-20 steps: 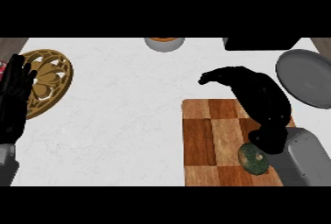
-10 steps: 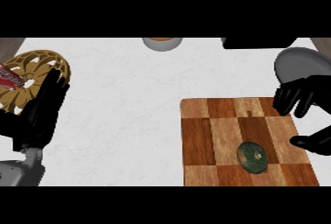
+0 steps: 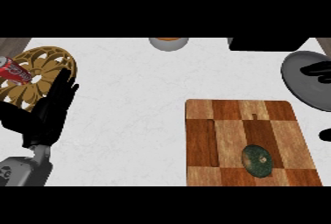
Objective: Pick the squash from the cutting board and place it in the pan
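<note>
Plainly ungrasped, the squash [image 3: 257,160] lies on the cutting board [image 3: 226,127]; the right hand [image 3: 321,68], fingers unreadable at the pan [image 3: 304,85], must return; the left hand [image 3: 53,107] rests open.

My cutting board [image 3: 249,135] is wood, a checkered grain with a smooth finish. On it the squash [image 3: 257,160] shows dark green, mottled skin, matt. The pan [image 3: 309,81] at the counter's right edge looks like dull grey metal. The counter [image 3: 129,109] itself is pale, faintly veined stone, smooth.
</note>
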Controlling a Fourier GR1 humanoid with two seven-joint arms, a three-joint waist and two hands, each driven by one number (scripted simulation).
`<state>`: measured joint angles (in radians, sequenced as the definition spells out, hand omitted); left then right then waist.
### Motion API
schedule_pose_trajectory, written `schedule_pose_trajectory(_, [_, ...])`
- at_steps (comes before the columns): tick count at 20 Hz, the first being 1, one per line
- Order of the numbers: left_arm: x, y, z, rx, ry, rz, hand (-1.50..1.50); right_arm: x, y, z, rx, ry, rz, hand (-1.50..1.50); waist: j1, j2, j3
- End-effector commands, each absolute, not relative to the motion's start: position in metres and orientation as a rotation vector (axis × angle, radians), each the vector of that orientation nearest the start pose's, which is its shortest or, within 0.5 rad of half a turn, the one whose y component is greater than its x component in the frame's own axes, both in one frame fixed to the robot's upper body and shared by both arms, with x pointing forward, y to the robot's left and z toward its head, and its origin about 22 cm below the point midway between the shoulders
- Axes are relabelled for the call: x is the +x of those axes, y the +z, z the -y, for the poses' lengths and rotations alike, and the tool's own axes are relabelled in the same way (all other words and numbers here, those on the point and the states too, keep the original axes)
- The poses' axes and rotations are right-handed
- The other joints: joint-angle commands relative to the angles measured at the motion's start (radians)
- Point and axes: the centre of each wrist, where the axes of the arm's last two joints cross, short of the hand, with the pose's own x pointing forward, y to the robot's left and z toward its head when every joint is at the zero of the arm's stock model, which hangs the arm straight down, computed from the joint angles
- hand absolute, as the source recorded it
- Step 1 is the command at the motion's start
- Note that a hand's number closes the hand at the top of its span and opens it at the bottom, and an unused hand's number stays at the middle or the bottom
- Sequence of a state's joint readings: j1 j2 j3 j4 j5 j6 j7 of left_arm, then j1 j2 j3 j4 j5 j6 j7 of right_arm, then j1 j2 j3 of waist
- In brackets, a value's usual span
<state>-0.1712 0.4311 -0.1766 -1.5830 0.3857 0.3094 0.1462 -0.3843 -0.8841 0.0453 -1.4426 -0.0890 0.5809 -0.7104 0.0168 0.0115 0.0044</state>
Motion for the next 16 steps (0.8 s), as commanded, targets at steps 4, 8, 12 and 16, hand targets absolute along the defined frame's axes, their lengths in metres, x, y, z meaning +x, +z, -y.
schedule_pose_trajectory(4, [0.278, 0.064, -0.255, 0.089, 0.043, 1.538, 0.0, 0.309, 0.205, 0.352, 0.232, 1.687, 1.992, -1.5, 0.008, -0.007, -0.002])
schedule_pose_trajectory(8, [0.29, 0.071, -0.269, 0.095, 0.042, 1.517, 0.0, 0.305, 0.21, 0.324, 0.143, 1.864, 1.933, -1.5, -0.007, -0.009, -0.004])
schedule_pose_trajectory(12, [0.277, 0.064, -0.264, 0.085, 0.036, 1.515, 0.0, 0.297, 0.199, 0.317, 0.059, 2.066, 1.75, -1.5, -0.001, -0.01, -0.004])
schedule_pose_trajectory(16, [0.283, 0.065, -0.261, 0.103, 0.035, 1.522, 0.0, 0.285, 0.18, 0.302, -0.003, 2.288, 1.512, -1.5, -0.003, -0.009, -0.005])
